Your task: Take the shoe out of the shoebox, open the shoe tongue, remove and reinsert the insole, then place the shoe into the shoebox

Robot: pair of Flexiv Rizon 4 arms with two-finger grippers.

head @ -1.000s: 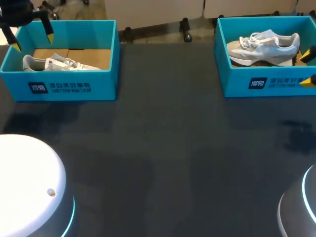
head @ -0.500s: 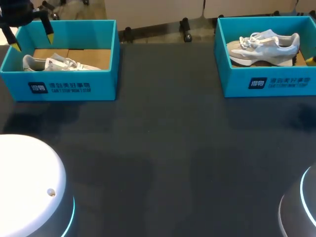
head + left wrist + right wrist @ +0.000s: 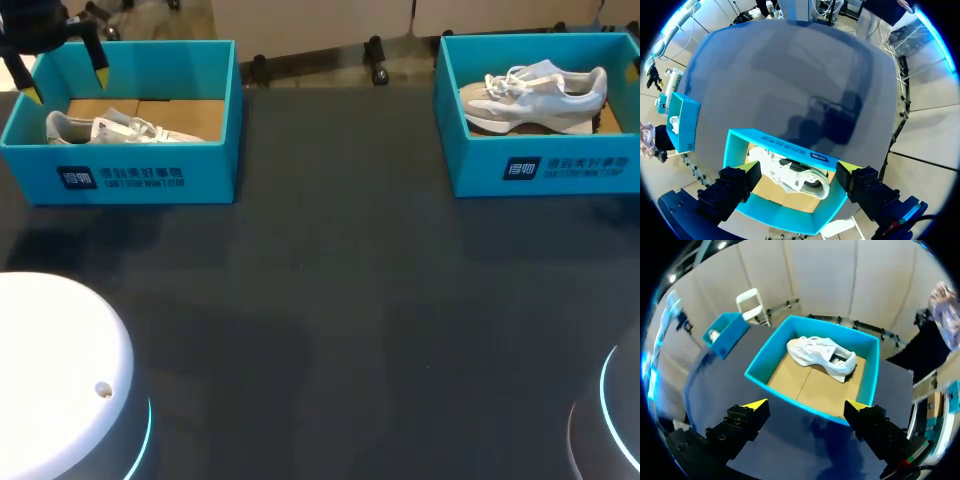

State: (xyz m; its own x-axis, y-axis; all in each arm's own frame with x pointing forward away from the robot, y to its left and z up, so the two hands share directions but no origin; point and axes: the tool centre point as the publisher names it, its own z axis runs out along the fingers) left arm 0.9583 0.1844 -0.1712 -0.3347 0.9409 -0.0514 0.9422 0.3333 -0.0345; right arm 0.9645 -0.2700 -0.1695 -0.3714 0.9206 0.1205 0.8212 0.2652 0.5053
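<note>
Head view has the right pincer (image 3: pixel 805 406) all but gone from the table's right side, where a second ago its two yellow tips showed beside the outer end of the right shoebox (image 3: pixel 545 170); it has drawn back and away. Its own wrist camera shows the fingers spread wide with nothing between them. The right shoe (image 3: pixel 822 356) lies ahead of and below them, toward the far wall inside the box, well apart from the tips.

The left pincer (image 3: pixel 65 82) has not shifted over the same second. It hangs above the left shoebox (image 3: pixel 120 178), fingers likewise spread and empty. The left shoe (image 3: pixel 795 175) sits beneath the gap between them (toe and laces are hard to sort out from this angle), resting on the box's cardboard floor.

Both shoes are boxed, so the first step, lifting a shoe out, has not begun. Judging by the retreat, the right arm appears to be viewing its box from a different angle rather than committing to a grasp. The left, already centred over its shoe, looks the better placed to descend. The tongue and insole work all lies ahead, presumably on the dark table (image 3: pixel 330 300).
</note>
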